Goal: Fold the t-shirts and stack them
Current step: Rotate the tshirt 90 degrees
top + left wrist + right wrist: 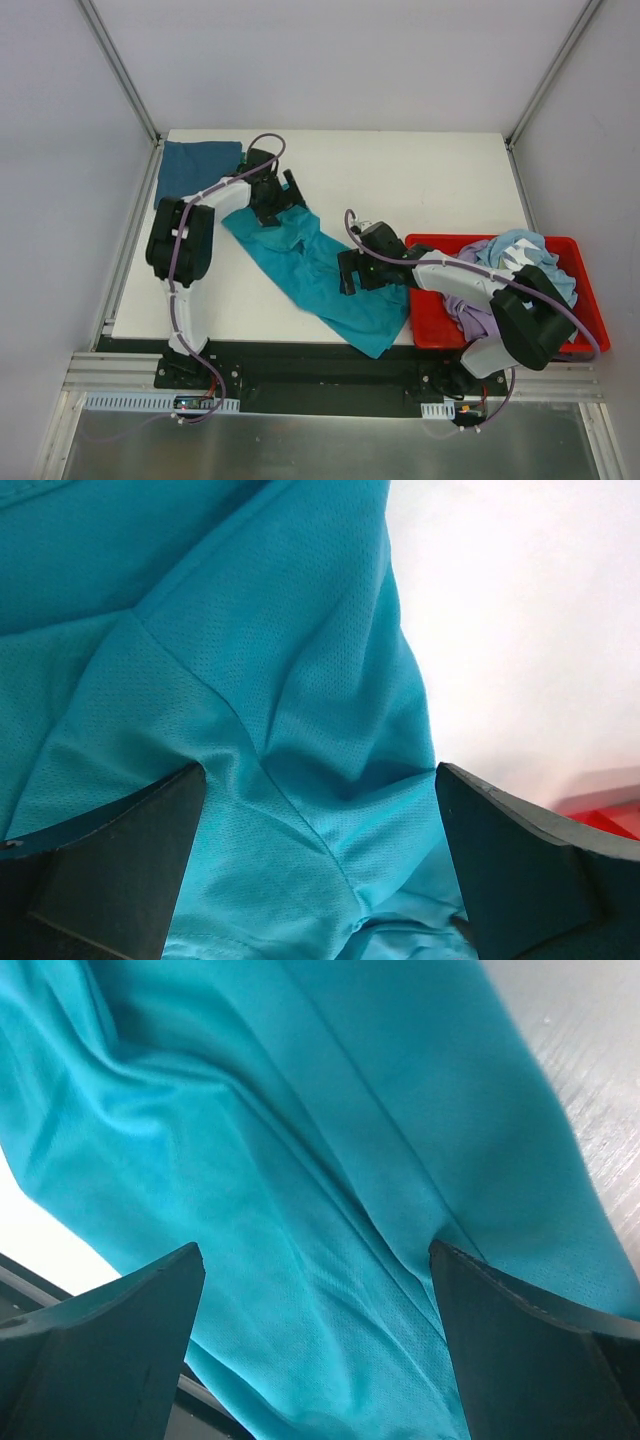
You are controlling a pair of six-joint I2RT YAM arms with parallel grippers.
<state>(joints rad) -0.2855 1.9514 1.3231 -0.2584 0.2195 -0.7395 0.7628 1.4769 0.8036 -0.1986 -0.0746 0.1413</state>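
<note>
Across the table (400, 170), the teal t-shirt (310, 265) lies rumpled and unfolded beneath my left gripper (272, 198) and right gripper (347, 272), both open. One blue shirt (195, 170) sits folded at the far-left corner; more wait in the red bin (430, 330).

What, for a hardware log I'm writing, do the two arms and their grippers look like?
The left arm and right arm both have white shells with bulky black joints. A thin purple-grey cable runs along each, looping free near the wrist. The left gripper and right gripper are black. Their fingers are dark, flat-faced wedges. No markings are readable.
</note>
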